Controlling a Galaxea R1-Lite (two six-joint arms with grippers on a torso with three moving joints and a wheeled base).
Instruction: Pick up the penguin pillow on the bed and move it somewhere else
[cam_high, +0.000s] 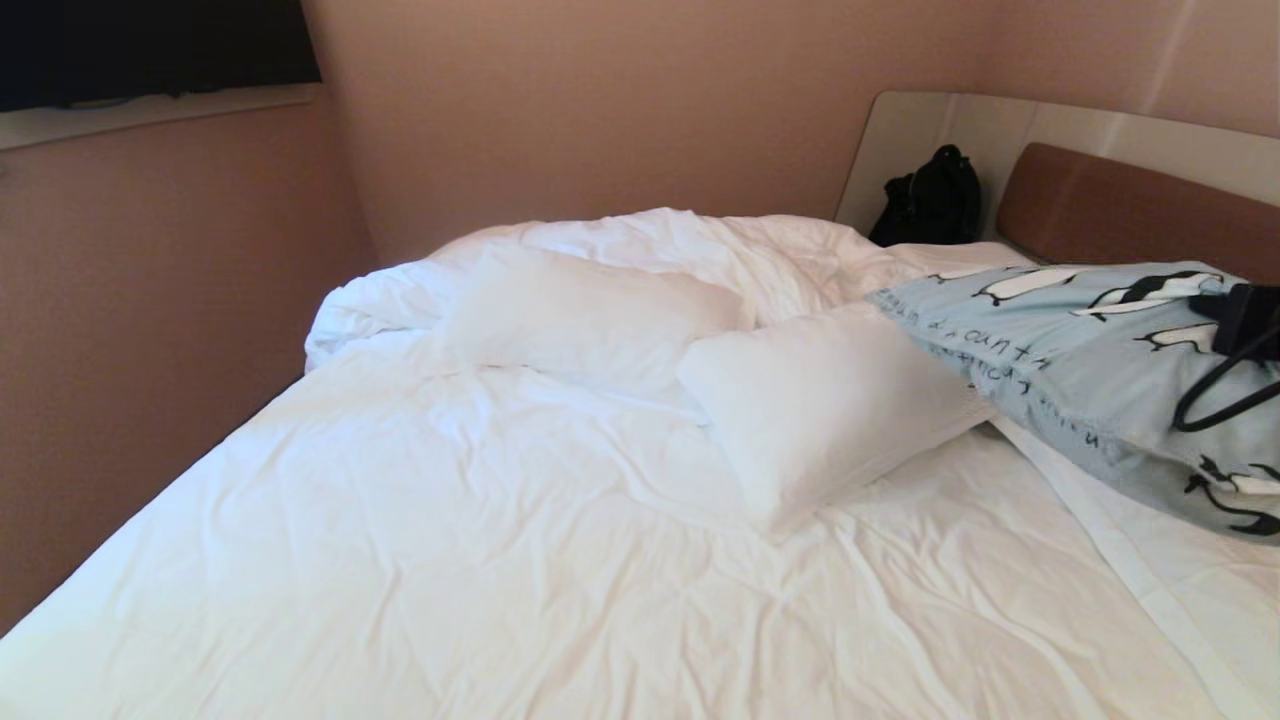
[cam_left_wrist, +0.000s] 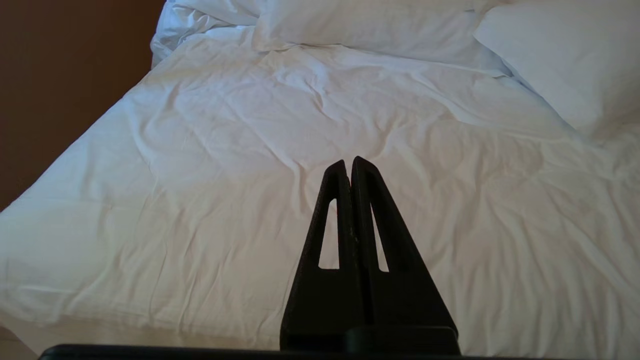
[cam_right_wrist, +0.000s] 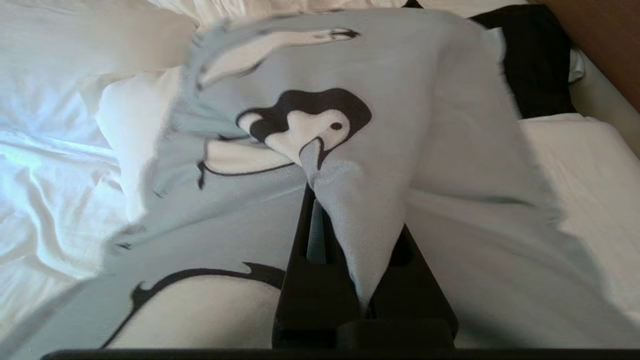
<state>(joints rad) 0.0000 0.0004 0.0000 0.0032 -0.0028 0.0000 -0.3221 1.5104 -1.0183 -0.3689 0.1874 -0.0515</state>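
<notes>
- Right gripper (cam_right_wrist: 320, 200) is clamped on a pinched fold of the penguin pillow (cam_right_wrist: 430, 130), the pale-blue cloth bunched up between its black fingers (cam_right_wrist: 300, 280) and draped over them (the fingertips themselves are buried in fabric).
- From the head camera only a dark bit of that gripper (cam_high: 1245, 315) shows at the frame's right edge, with a black cable loop below it; the arm behind is cut off.
- Penguin pillow (cam_high: 1080, 370) lies on the right side of the bed (cam_high: 420, 560), near the brown headboard (cam_high: 1120, 210), its near-left corner resting against a white pillow; its right part runs out of frame.
- Left gripper (cam_left_wrist: 350, 167) hangs over bare wrinkled sheet, its two fingers pressed together with nothing between them.
- Count: two plain white pillows (cam_high: 590, 315) (cam_high: 830, 405), touching end to end across the middle of the bed, and one penguin pillow.
- Cursive lettering on the pillow is too slanted to read; several printed penguins are visible, some only in part.
- One black bag (cam_high: 930, 200) sits in the corner by the headboard, just beyond the bunched duvet (cam_high: 700, 245).
</notes>
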